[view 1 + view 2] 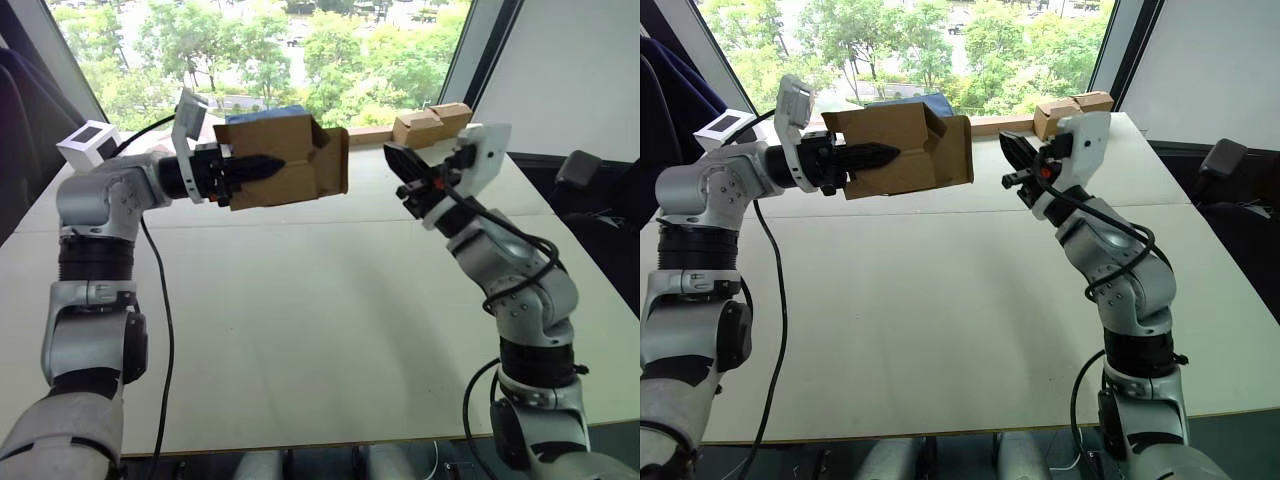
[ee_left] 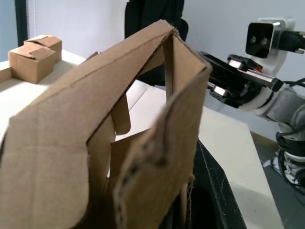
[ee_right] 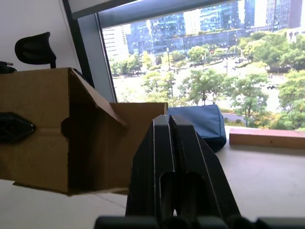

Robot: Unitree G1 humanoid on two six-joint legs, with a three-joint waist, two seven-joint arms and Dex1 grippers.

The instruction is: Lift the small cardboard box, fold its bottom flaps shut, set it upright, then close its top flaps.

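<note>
Small cardboard box [image 1: 285,160]: held aloft, sideways, clamped by left gripper [image 1: 262,166], presenting bottom flaps [image 1: 335,165] toward right gripper [image 1: 400,160], fingers together, for folding.

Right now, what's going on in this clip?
The left gripper holds the small cardboard box in the air above the table, its jaws clamped on one wall. The box lies on its side with its open end turned toward the right gripper, and the flaps there are not yet folded shut. The right gripper hangs close to that end, jaws shut, not touching the box.
</note>
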